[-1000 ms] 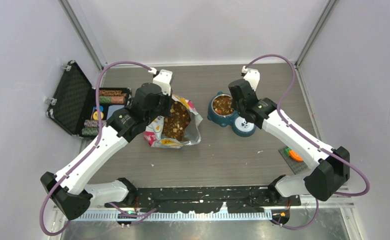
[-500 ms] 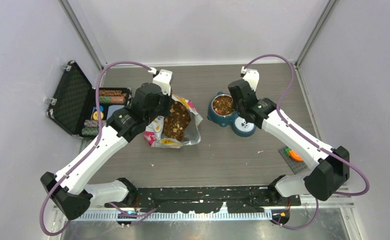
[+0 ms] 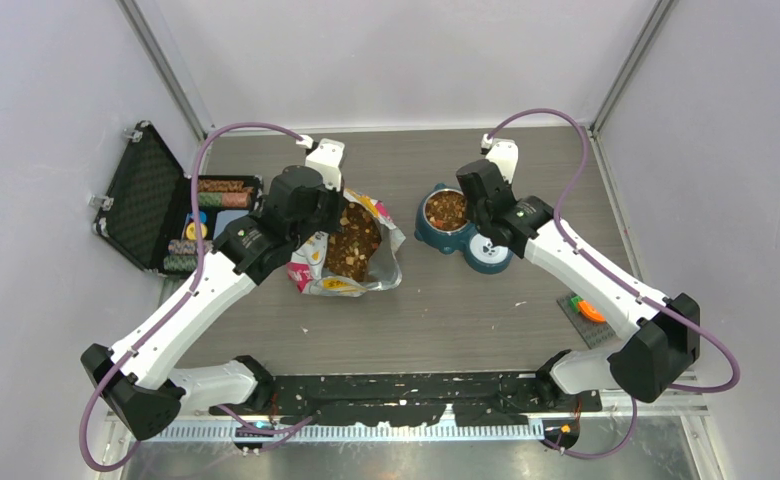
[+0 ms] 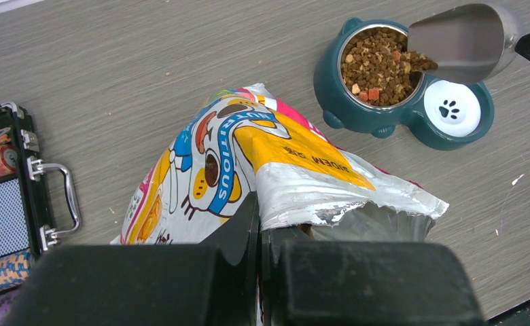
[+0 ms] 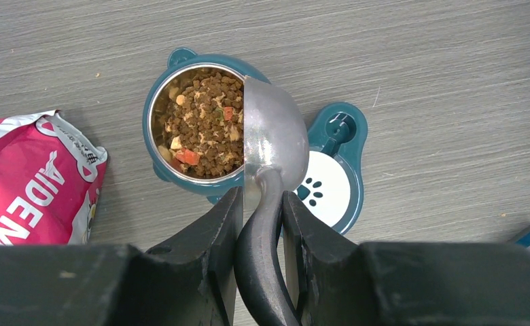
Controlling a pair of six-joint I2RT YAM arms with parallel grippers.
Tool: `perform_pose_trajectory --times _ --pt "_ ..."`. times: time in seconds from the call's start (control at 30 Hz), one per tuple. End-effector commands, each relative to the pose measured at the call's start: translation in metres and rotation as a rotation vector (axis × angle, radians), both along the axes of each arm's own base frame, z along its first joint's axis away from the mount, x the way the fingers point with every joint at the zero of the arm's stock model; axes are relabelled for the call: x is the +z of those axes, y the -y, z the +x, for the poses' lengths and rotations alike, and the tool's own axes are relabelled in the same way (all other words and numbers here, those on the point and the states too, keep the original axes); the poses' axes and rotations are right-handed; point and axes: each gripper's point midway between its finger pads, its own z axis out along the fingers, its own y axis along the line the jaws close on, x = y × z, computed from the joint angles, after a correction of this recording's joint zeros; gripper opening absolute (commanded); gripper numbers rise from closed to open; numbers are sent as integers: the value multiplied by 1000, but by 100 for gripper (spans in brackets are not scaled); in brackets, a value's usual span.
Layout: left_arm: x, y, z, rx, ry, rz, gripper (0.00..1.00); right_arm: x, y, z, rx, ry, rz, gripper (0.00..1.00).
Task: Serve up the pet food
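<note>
The pet food (image 5: pixel 204 129) fills the steel insert of a teal double bowl (image 5: pixel 155 85), and more of it lies in the open bag (image 3: pixel 354 245). My right gripper (image 5: pixel 261 200) is shut on the black handle of a metal scoop (image 5: pixel 274 136). The scoop is tipped on its side over the bowl's right rim. In the left wrist view a few pellets sit at the scoop's lip (image 4: pixel 422 64). My left gripper (image 4: pixel 260 217) is shut on the torn rim of the colourful bag (image 4: pixel 249 156) and holds it open.
The bowl's second compartment is a white dish with a paw print (image 5: pixel 323 187). An open black case of chips (image 3: pixel 156 210) lies at the far left. A small orange and green item on a grey pad (image 3: pixel 588 310) sits near the right wall.
My right gripper with the scoop has stayed practically in place over the bowl. The left arm and the bag have not moved.
</note>
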Motion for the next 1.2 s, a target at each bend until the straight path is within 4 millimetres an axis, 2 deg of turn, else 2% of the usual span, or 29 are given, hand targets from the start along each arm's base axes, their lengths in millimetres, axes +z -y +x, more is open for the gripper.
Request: perform_pose_trajectory --times 0.0,0.4,0.53,0.77,0.93,1.17 --pt "57 9 8 -10 161 -143 0 34 3 2 -15 98 29 5" --pt "56 8 8 -11 165 -139 0 41 1 -3 10 112 58 5" --pt "56 9 7 -13 165 -140 0 42 -8 -1 52 134 96 5" --pt "55 8 8 -10 162 -135 0 28 -28 8 112 98 114 5" --pt "55 8 9 -7 163 -135 0 27 -24 11 101 102 76 5" --pt "55 8 8 -6 162 -136 0 1 -30 16 116 36 43 5"
